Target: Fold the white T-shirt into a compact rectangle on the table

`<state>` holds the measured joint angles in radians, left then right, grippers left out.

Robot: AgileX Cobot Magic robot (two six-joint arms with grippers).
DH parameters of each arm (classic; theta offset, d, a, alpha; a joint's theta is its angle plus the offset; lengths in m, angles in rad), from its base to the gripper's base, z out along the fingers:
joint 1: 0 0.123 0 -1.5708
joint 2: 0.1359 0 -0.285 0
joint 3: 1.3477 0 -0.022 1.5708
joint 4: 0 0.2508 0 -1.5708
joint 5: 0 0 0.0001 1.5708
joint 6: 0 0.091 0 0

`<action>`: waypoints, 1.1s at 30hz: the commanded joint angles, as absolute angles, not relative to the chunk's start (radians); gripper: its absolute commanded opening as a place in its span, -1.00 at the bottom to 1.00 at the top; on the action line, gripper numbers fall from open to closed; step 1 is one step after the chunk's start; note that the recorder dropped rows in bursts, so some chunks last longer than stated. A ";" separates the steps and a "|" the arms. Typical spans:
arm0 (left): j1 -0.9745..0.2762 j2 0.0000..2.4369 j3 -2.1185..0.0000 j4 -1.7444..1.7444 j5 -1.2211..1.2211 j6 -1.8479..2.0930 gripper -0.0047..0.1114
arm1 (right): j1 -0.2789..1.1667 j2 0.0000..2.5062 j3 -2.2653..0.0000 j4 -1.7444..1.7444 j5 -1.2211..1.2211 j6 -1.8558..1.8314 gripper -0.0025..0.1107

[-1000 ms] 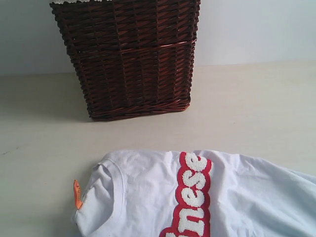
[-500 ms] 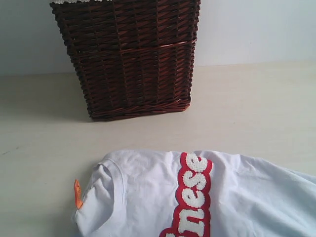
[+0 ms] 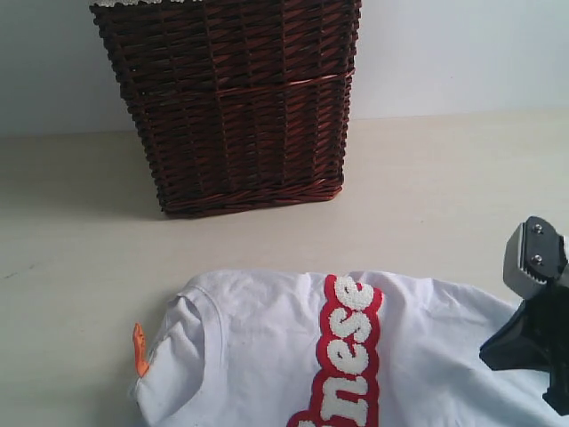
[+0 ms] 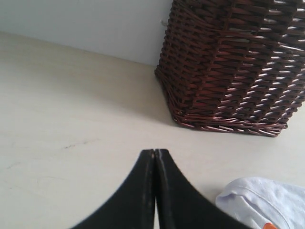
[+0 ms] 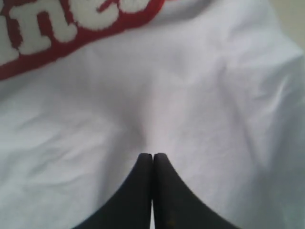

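Observation:
The white T-shirt (image 3: 267, 356) lies flat on the table (image 3: 444, 196) at the near edge of the exterior view, its red-outlined letters (image 3: 351, 347) running toward the camera and an orange neck tag (image 3: 140, 349) at its left. My right gripper (image 3: 498, 351) hangs over the shirt's right part. In the right wrist view it (image 5: 152, 155) is shut, just over creased white cloth (image 5: 190, 95), with nothing visible between the tips. My left gripper (image 4: 155, 151) is shut and empty above bare table (image 4: 71, 119), a little away from the shirt's collar end (image 4: 267, 200).
A tall dark brown wicker basket (image 3: 231, 98) stands at the back of the table against a pale wall, also seen ahead of the left gripper as the basket (image 4: 238, 62). Bare tabletop lies between the basket and the shirt.
The right arm has come into the exterior view at the right edge, over the shirt. The shirt and basket have not moved.

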<state>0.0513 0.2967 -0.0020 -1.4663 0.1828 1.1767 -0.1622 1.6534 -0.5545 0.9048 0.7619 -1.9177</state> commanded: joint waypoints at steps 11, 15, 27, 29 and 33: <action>0.050 0.289 0.000 -1.469 0.183 1.174 -0.92 | 0.167 1.945 -0.720 0.756 0.365 -1.471 -0.96; 0.050 0.289 0.000 -1.469 0.183 1.174 -0.92 | 0.175 1.943 -0.765 0.761 0.412 -1.408 -0.96; 0.050 0.289 0.000 -1.469 0.183 1.174 -0.92 | 0.130 1.610 -0.767 0.739 0.499 -1.408 -0.30; 0.050 0.289 0.000 -1.469 0.183 1.174 -0.92 | 0.083 1.537 -0.767 0.726 0.463 -1.408 -0.32; 0.050 0.289 0.000 -1.469 0.183 1.174 -0.92 | -0.088 1.500 -0.765 0.720 0.426 -1.405 -0.73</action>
<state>0.0513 0.2967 -0.0020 -1.4663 0.1828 1.1767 0.0109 1.5154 -0.7675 0.7343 0.4455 -1.4089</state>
